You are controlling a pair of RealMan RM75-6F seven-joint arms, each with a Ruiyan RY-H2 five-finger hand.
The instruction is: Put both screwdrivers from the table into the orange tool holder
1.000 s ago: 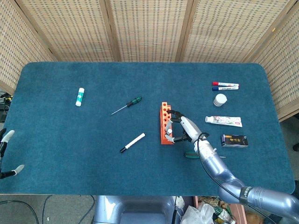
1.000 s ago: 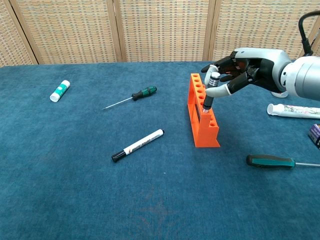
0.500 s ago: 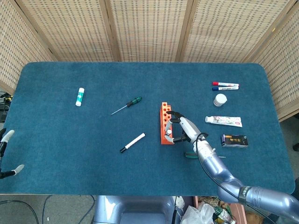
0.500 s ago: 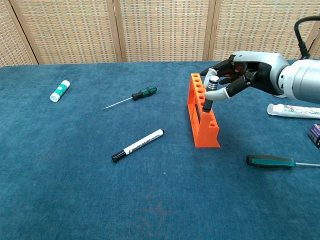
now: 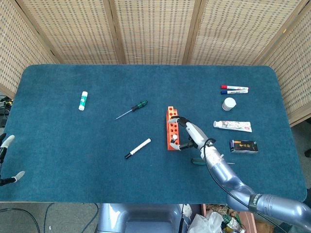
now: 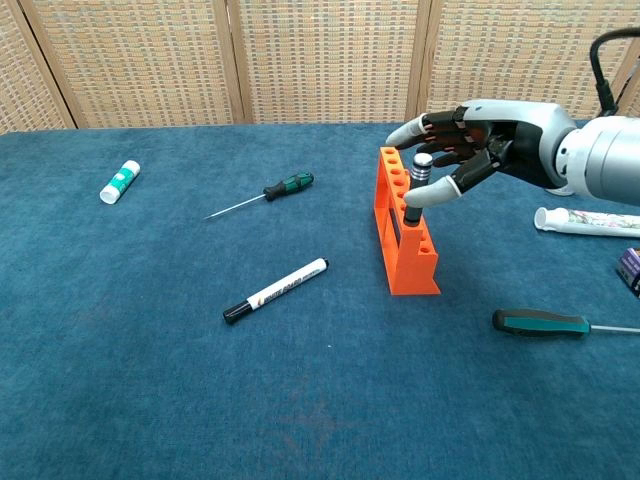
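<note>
The orange tool holder (image 5: 170, 130) (image 6: 403, 240) stands upright mid-table with a black, silver-capped tool (image 6: 420, 172) in one slot. My right hand (image 6: 478, 150) (image 5: 190, 133) hovers just right of that tool, fingers spread above its cap and thumb beside its shaft, gripping nothing. One green-handled screwdriver (image 5: 132, 110) (image 6: 264, 194) lies left of the holder. The other screwdriver (image 6: 545, 322) (image 5: 197, 161) lies at the holder's near right, partly hidden under my right arm in the head view. My left hand (image 5: 6, 144) shows at the table's left edge, fingers apart and empty.
A white marker (image 5: 138, 148) (image 6: 276, 290) lies in front of the holder's left side, and a glue stick (image 5: 83, 100) (image 6: 119, 181) at far left. On the right are red and blue markers (image 5: 234, 89), a white jar (image 5: 229, 104), a tube (image 5: 233, 125) and a black box (image 5: 243, 146).
My right hand's fingers have spread off the silver-capped tool, which has sunk a little lower in its slot. Both screwdrivers and my left hand have stayed put.
</note>
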